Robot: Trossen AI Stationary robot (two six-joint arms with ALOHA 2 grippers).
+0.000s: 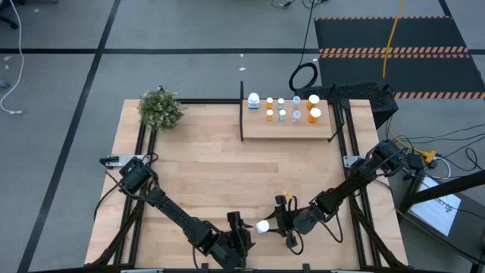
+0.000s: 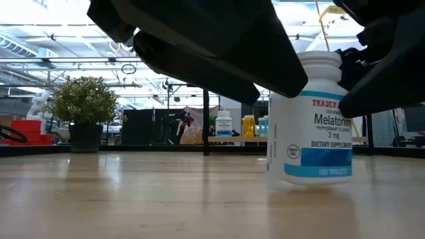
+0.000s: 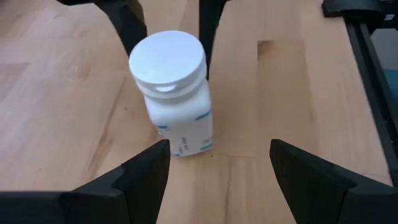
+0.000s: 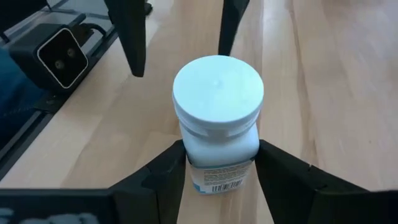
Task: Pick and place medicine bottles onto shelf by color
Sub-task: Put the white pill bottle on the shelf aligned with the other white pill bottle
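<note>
Upright white bottle (image 4: 217, 118), blue-banded label, white cap.

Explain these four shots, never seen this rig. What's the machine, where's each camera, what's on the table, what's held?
It is a robot with two dark arms at a wooden table, each ending in a two-finger pincer. One camera looks straight down, one sits at tabletop height, and one rides on each wrist.

Near the table's front edge is a white bottle with a white cap and a melatonin label. The right pincer has a finger on each side of it; the bottle is just off the wood, and the pincer seems to be closed on it. The left pincer is open just beside it, holding nothing.

At the far side is a small raised shelf carrying orange, pale and white bottles. A green plant sits at the far left corner.
</note>
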